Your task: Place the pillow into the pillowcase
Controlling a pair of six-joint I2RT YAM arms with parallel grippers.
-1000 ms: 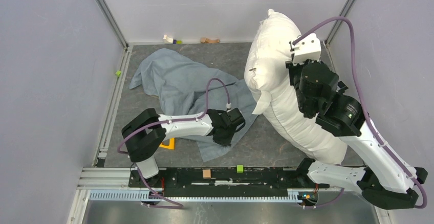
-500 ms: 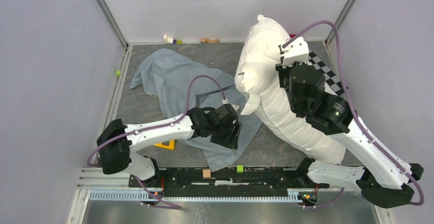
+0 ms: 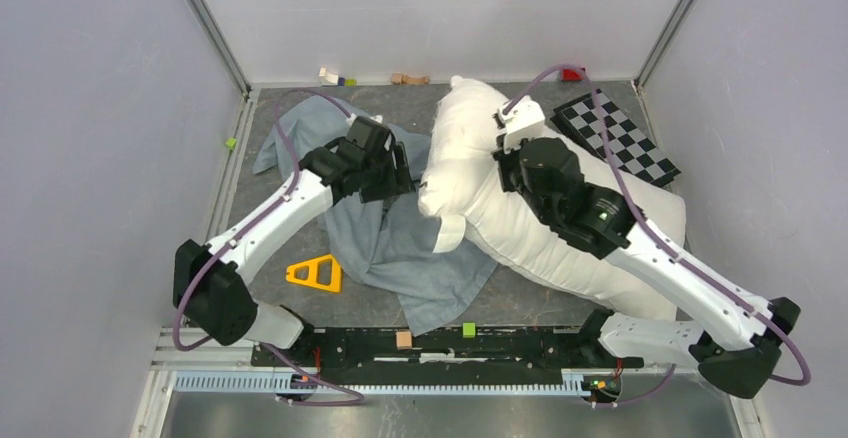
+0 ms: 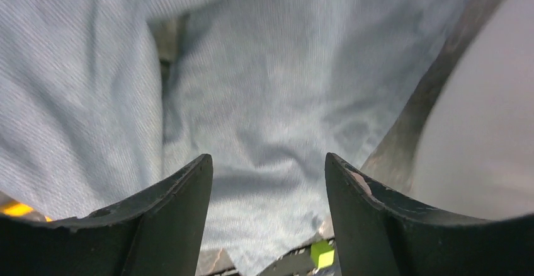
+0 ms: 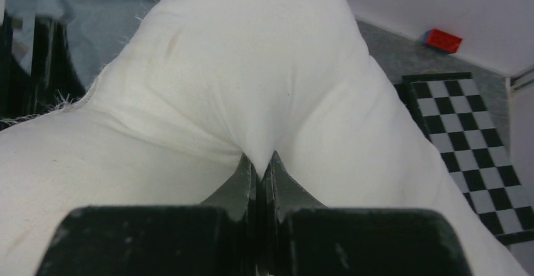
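Observation:
The plump white pillow (image 3: 590, 248) lies across the right half of the table, its left end (image 5: 252, 55) raised. My right gripper (image 3: 507, 146) (image 5: 259, 159) is shut on a pinched fold of the pillow's fabric on top. The wrinkled blue-grey pillowcase (image 3: 420, 258) (image 4: 264, 80) lies spread at centre left, partly under the pillow's left end. My left gripper (image 3: 400, 173) (image 4: 267, 162) hovers open over the pillowcase, close to the pillow's left edge (image 4: 485, 131). Nothing is between its fingers.
A black-and-white checkered board (image 3: 615, 138) (image 5: 460, 118) lies at the back right beside the pillow. A yellow triangle (image 3: 313, 274) sits near the pillowcase's left edge. Small blocks (image 3: 335, 78) lie along the back wall, with a red one (image 5: 443, 40). The front rail (image 3: 520, 343) holds a green cube (image 3: 468, 330).
My left gripper opened and swung from the pillowcase's near part to its far side beside the pillow. My right arm brought the pillow down and leftward, uncovering the checkered board.

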